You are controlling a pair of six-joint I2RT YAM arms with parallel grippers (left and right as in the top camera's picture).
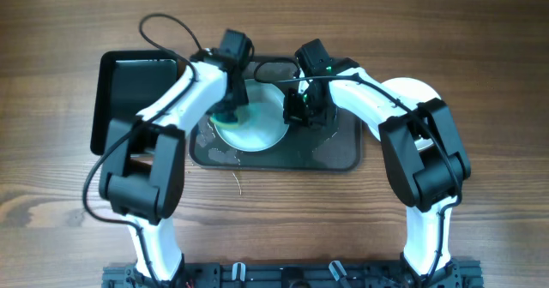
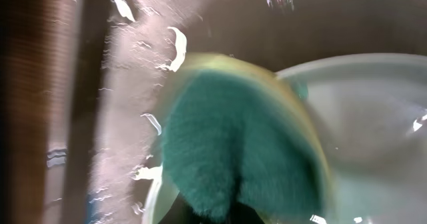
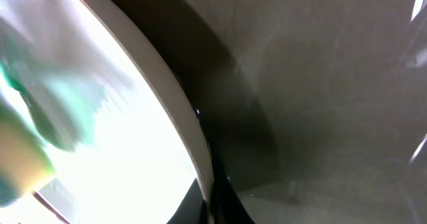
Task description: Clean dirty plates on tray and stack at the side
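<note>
A white plate (image 1: 257, 127) lies on the wet dark grey tray (image 1: 334, 155). My left gripper (image 1: 230, 108) is shut on a teal and yellow sponge (image 1: 228, 115) that presses on the plate's left part. In the left wrist view the sponge (image 2: 233, 144) covers the plate's (image 2: 373, 117) edge over the tray (image 2: 127, 84). My right gripper (image 1: 297, 110) is shut on the plate's right rim. In the right wrist view the rim (image 3: 193, 137) sits between my fingers (image 3: 210, 204). A second white plate (image 1: 413, 91) lies on the table at the right, partly hidden by my right arm.
A deeper black tub (image 1: 137, 87) stands left of the tray on the wooden table. A black cable (image 1: 167, 31) loops over the left arm. Water droplets and streaks cover the tray floor (image 3: 320, 84).
</note>
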